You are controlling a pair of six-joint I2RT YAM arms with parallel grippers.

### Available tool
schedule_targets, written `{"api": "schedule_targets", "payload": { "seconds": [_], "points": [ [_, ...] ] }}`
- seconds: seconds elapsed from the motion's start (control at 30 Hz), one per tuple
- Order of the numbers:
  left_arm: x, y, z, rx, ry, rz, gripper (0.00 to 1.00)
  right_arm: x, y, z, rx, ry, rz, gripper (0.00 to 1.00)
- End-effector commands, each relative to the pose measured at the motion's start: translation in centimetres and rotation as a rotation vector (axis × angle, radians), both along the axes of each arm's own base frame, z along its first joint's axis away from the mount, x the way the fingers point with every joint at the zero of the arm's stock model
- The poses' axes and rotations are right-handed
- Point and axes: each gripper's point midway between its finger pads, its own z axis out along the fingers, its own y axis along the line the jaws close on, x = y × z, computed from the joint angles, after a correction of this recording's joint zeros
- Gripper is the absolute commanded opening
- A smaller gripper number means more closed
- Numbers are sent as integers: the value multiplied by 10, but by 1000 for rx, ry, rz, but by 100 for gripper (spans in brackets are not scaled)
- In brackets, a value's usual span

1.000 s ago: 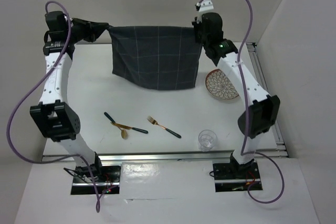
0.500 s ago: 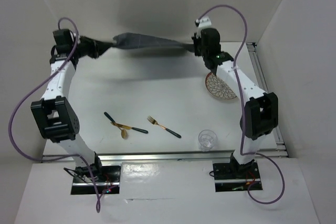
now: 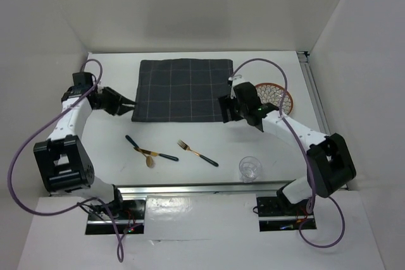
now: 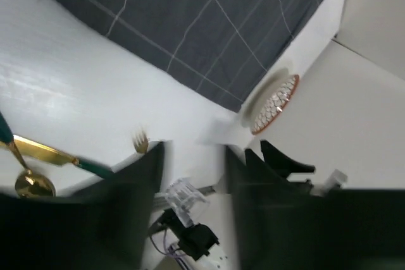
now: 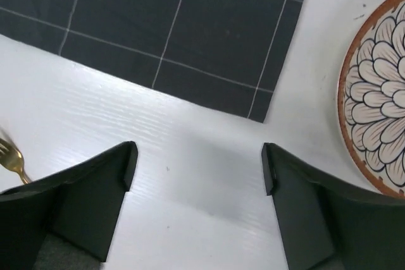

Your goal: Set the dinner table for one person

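The dark grey checked placemat lies flat on the white dinner table, toward the back. My left gripper is open just off the mat's near left corner and holds nothing. My right gripper is open just off the near right corner, also holding nothing. In the right wrist view the mat's corner lies beyond the spread fingers, with bare table between them. The left wrist view is blurred: placemat above, left gripper open.
A flower-patterned plate sits right of the mat, partly behind my right arm, also seen as plate and plate. A fork, a spoon and a knife lie in front. A clear glass stands near the front rail.
Both arms came down from holding the placemat up in the air, spread it flat on the table, then opened and let go of its corners.
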Motion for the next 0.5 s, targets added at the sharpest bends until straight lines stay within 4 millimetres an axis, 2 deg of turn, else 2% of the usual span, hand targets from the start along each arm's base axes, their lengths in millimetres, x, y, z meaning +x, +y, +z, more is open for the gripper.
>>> {"api": "schedule_targets", "payload": {
  "seconds": [0.0,0.03,0.07,0.1,0.13,0.17,0.2,0.23,0.27,0.3,0.33,0.37,0.4,0.47],
  "points": [
    [30,-7,-12,136,-69,-141,23,18,15,41,119,-68,-36,82],
    [36,-9,-22,154,-38,-160,2,21,19,18,90,13,-39,54],
    [56,-4,-19,208,-50,-163,0,39,30,34,108,-5,-44,38],
    [66,-4,-28,242,-28,-181,0,48,34,28,101,21,-51,27],
    [73,-9,-61,283,52,-228,0,60,34,-2,56,87,-72,18],
    [79,-6,-69,327,81,-234,0,64,34,-11,38,124,-89,4],
    [93,1,-68,396,78,-228,0,85,40,4,60,99,-105,1],
    [97,2,-88,420,117,-241,0,92,42,-22,50,162,-123,0],
    [102,-1,-93,436,116,-259,0,99,40,-27,59,188,-138,0],
    [106,0,-98,441,116,-271,0,110,50,-20,85,174,-121,0],
    [112,-2,-99,457,118,-275,0,115,49,-38,99,216,-141,0],
    [110,-6,-115,451,152,-293,0,117,48,-44,118,245,-146,0],
    [112,-5,-120,457,160,-291,0,121,55,-43,148,252,-150,0],
    [110,-7,-132,462,184,-302,0,117,51,-63,153,303,-173,0]
  ]
}}
